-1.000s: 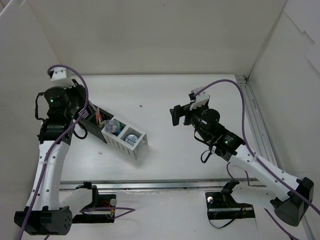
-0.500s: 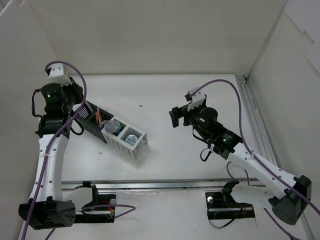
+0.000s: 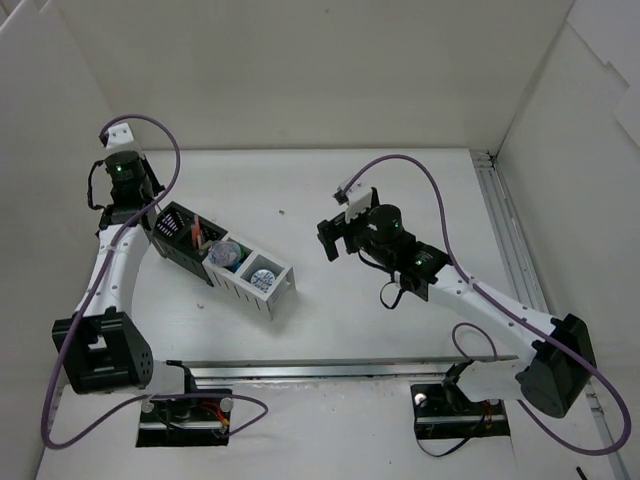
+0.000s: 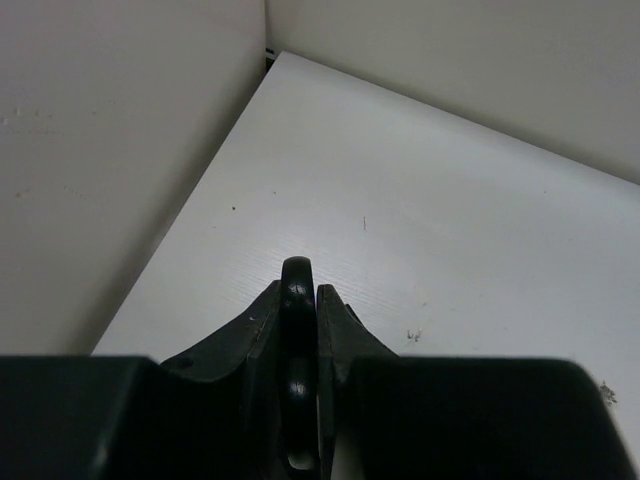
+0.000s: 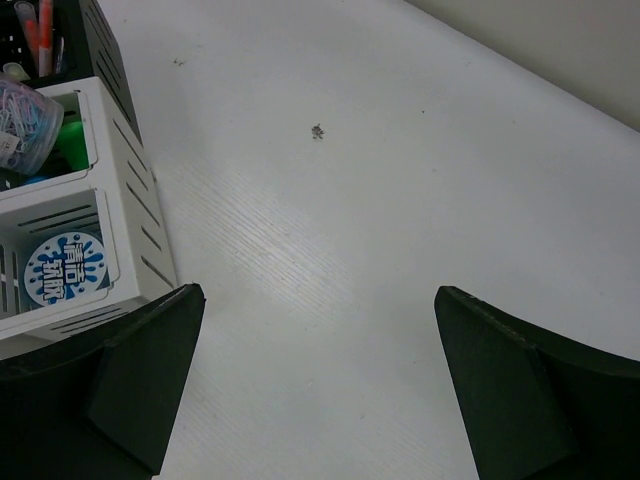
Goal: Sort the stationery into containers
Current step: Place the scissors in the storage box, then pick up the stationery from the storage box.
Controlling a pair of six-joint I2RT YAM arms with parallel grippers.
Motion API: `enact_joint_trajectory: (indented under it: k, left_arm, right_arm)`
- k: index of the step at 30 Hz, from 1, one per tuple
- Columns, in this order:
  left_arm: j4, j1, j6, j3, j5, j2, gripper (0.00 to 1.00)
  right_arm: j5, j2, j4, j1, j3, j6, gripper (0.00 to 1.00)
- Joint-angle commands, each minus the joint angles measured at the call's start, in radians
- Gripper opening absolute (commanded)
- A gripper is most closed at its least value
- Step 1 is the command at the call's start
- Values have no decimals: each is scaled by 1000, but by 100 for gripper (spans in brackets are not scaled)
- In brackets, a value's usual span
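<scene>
The containers (image 3: 222, 262) lie in a slanted row on the left of the table, black boxes at the upper left and white ones at the lower right. Orange pens (image 3: 197, 235), a clear jar (image 3: 228, 254) and a blue roll (image 3: 263, 278) sit inside them. My left gripper (image 3: 122, 160) is behind the row's black end, near the left wall. It is shut on a black loop, the scissors' handle (image 4: 297, 330). My right gripper (image 5: 320, 380) hangs open over bare table just right of the white boxes (image 5: 130, 220). The blue roll (image 5: 62, 270) and a green highlighter (image 5: 70, 140) show there.
White walls close the table on the left, back and right. A metal rail (image 3: 510, 250) runs along the right edge. Another rail (image 3: 330, 368) crosses in front of the arm bases. A small dark speck (image 5: 317, 130) lies on the table.
My left arm has swung back and down toward the rear left corner, still shut on the handle. My right gripper has moved left toward the white boxes, staying open.
</scene>
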Motion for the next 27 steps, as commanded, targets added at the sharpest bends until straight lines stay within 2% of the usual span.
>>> enact_joint_trajectory:
  k: [1,4,8,10,12,14,15,19,20,22,23,25,27]
  left_arm:
    - [192,1,-5,24,-56,33,0]
    - [231,-8,-8,19,-59,86,0]
    - [159,-20,-32,47,-89,135,2]
    - [90,-31,-57,62,-109,139,36]
    - [17,-31,-75,70,-109,124,63]
    - [-13,-31,-91,59,-73,83,82]
    - [-45,-31,-91,56,-51,67,99]
    - [-146,-31,-52,38,111,-26,100]
    - [-184,-31,-39,30,230,-43,99]
    - [-208,-31,6,-10,361,-95,99]
    - [-214,-31,27,-30,522,-112,99]
    - [-185,-51,56,-118,695,-162,100]
    - [-162,-69,63,-209,752,-209,99]
  right_arm:
    - [-32,31,70,27,73,-47,98]
    - [11,70,62,54,91,-71,98]
    - [24,85,62,55,99,-67,98]
    - [-5,93,64,58,104,-71,98]
    - [-37,103,61,66,118,-74,98]
    - [-35,128,47,72,137,-79,98]
    - [-27,131,42,78,141,-79,98]
    - [-24,131,47,81,127,-68,98]
    - [-24,130,47,80,122,-67,98]
    - [-25,123,47,84,107,-67,98]
    - [-24,122,45,83,102,-68,98]
    - [-22,119,39,84,92,-71,98]
    - [-21,113,30,86,87,-73,98]
